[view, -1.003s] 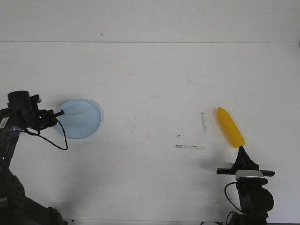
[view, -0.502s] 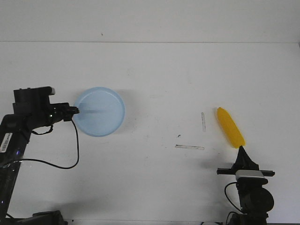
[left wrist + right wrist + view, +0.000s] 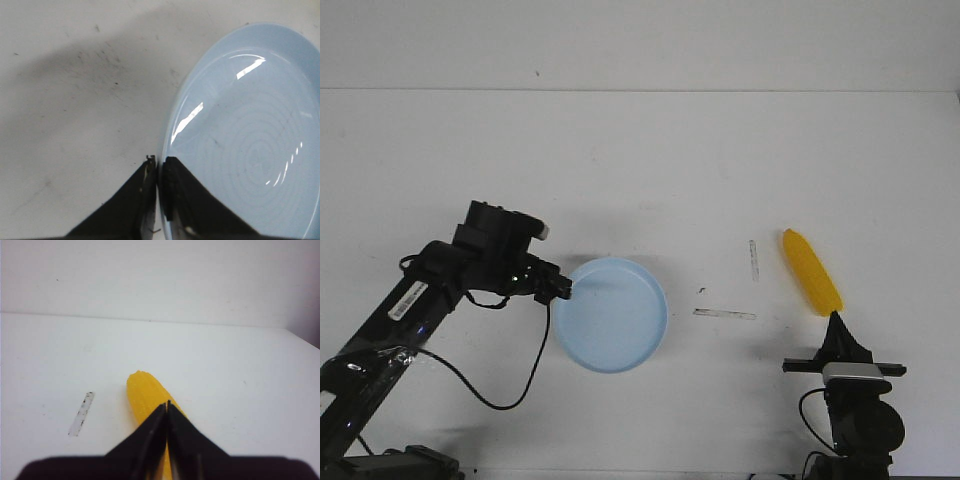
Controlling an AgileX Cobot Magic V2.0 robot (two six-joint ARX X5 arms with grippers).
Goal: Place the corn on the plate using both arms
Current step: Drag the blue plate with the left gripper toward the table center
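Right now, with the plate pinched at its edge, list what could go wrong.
1. The left tool grips only the thin rim of the plate; it could slip or tilt out.
2. The corn lies far to the right of the plate, so the gap must be closed.
3. The right tool, shut, sits at the corn's near end and could nudge it into rolling.

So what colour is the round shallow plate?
Pale light blue, plain; the round shallow plate shows best in the left wrist view.
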